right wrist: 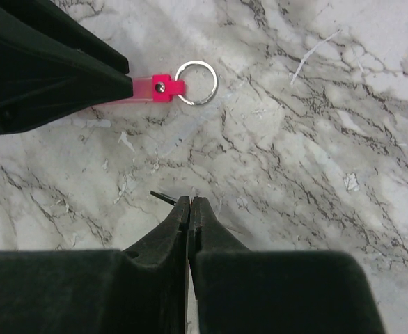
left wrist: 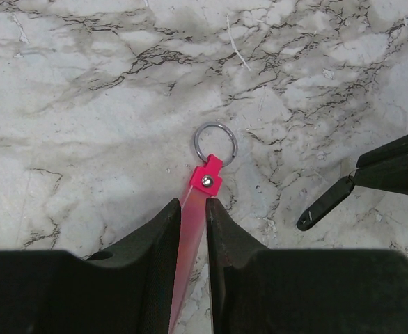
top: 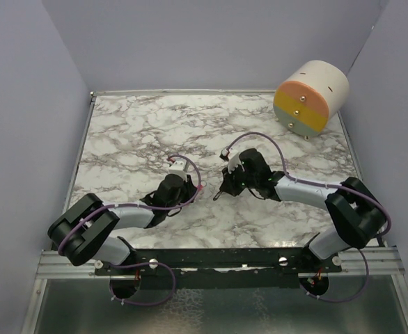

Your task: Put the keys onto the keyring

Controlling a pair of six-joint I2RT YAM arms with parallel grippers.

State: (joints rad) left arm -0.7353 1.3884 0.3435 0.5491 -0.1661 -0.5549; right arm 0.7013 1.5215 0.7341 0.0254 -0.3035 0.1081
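The keyring (left wrist: 207,182) is a pink strip with a small metal ring (left wrist: 216,144) at its far end, which lies on the marble table. My left gripper (left wrist: 193,203) is closing on the strip just behind its rivet. In the right wrist view the keyring (right wrist: 168,87) pokes out of the left fingers (right wrist: 65,76) at upper left. My right gripper (right wrist: 190,200) is shut, with the tiny dark key (right wrist: 162,197) sticking out sideways at its tips. Seen from the left wrist, the key (left wrist: 324,203) points from the right fingers (left wrist: 392,167) down and left, below the ring, a short gap away.
A round cream container (top: 312,97) with a pink, orange and green striped face lies at the back right corner. Both arms meet near the middle of the marble table (top: 134,132), left gripper (top: 189,182) facing right gripper (top: 223,186). Lavender walls enclose the table.
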